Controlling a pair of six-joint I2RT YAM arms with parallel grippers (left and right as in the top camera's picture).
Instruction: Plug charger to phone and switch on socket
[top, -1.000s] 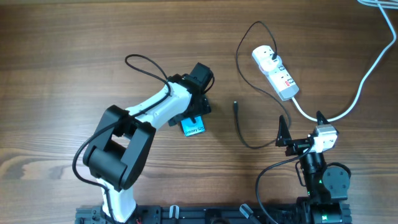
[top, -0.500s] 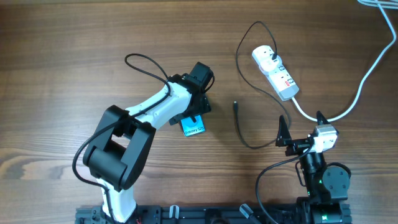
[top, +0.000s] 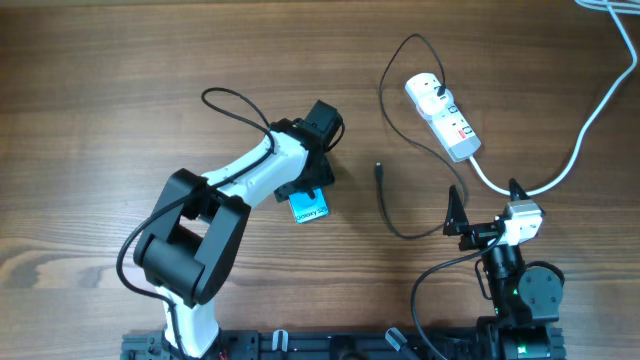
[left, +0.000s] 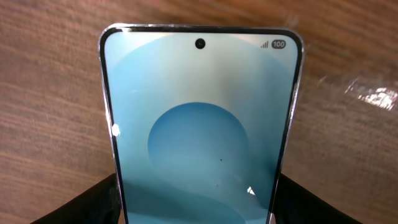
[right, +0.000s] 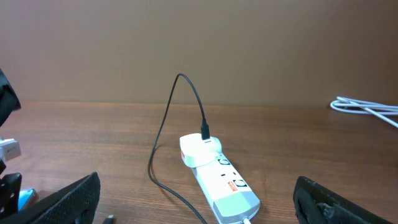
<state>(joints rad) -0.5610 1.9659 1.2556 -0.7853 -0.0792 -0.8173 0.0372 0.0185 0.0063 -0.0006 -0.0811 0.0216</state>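
Overhead view: phone (left: 199, 124) left of centre, long edges clenched by left end effector (top: 305, 192); prob. light, rigid, slick glass, so hold edges only; charger (top: 379, 171) tip lies well apart on counter (top: 100, 100), cable limp; socket (top: 445, 115) beyond; right end effector (right: 196, 202) released, empty.

phone (top: 311, 208) lies left of charger (top: 381, 186), socket (top: 445, 117) farther right
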